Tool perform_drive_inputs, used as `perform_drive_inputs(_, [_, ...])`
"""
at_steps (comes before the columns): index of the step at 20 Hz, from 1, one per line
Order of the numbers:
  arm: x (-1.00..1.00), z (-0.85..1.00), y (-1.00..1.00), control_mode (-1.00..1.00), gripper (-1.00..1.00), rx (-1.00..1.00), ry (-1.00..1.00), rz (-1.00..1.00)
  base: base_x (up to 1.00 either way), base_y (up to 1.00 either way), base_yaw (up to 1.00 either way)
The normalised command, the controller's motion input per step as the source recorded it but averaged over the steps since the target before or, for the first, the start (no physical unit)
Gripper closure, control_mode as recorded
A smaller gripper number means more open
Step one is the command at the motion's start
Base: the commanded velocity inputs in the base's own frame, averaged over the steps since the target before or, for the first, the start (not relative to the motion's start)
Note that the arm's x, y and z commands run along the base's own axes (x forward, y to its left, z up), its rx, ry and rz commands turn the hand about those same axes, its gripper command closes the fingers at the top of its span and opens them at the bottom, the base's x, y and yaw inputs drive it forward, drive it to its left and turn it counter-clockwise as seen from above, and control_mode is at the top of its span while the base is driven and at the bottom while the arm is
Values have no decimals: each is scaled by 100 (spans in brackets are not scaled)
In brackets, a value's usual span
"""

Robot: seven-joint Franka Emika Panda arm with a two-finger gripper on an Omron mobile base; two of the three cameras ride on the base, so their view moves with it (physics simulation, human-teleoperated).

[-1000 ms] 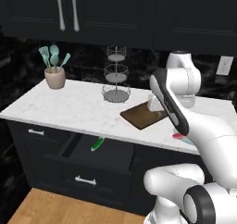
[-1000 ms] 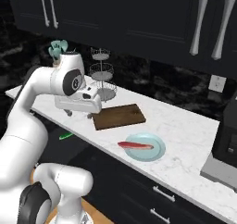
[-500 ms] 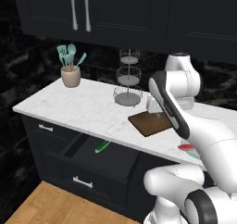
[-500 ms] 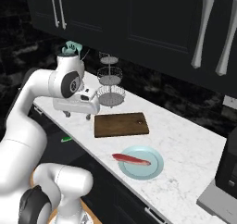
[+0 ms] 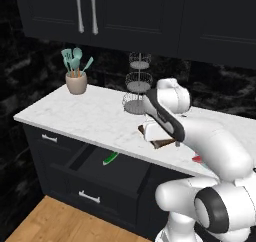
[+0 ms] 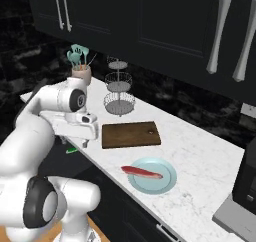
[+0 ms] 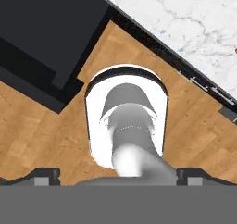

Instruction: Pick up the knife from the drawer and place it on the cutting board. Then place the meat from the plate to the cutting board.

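The drawer (image 5: 107, 172) stands pulled out under the marble counter (image 5: 75, 116), and the green-handled knife (image 5: 110, 158) lies inside it near its back. The knife's green handle (image 6: 71, 150) peeks out beside my arm. Further right lies the dark brown cutting board (image 6: 131, 134), and nearer me the teal plate (image 6: 165, 183) carries the red meat (image 6: 141, 172). My gripper (image 6: 84, 142) hangs at the counter's front edge, left of the board and above the drawer, pointing down. In the hand view the gripper (image 7: 118, 176) is open, its fingertips (image 7: 46, 174) far apart with nothing between them.
A crock of teal spatulas (image 5: 76, 81) and a wire tiered stand (image 5: 137, 91) stand at the counter's back. Dark upper cabinets hang above. Closed drawers with silver handles (image 5: 90, 197) sit beside the open one. A grey appliance (image 6: 245, 186) is at the far right.
The whole picture has shifted between frames, so the base and cameras moved. Things on the counter kept their places. The gripper stayed open near the counter's front edge.
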Motion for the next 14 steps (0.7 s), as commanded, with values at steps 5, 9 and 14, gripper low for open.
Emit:
perform_drive_inputs(5, [0,-100,100,-100,-100,-4,46,0,0,0,0])
perform_drive_inputs(9, [50,-100,70,-100,-100,-1,39,-7,0,0,0])
perform_drive_inputs(14, [47,-68,55,-100,-100,-1,6,-11,0,0,0])
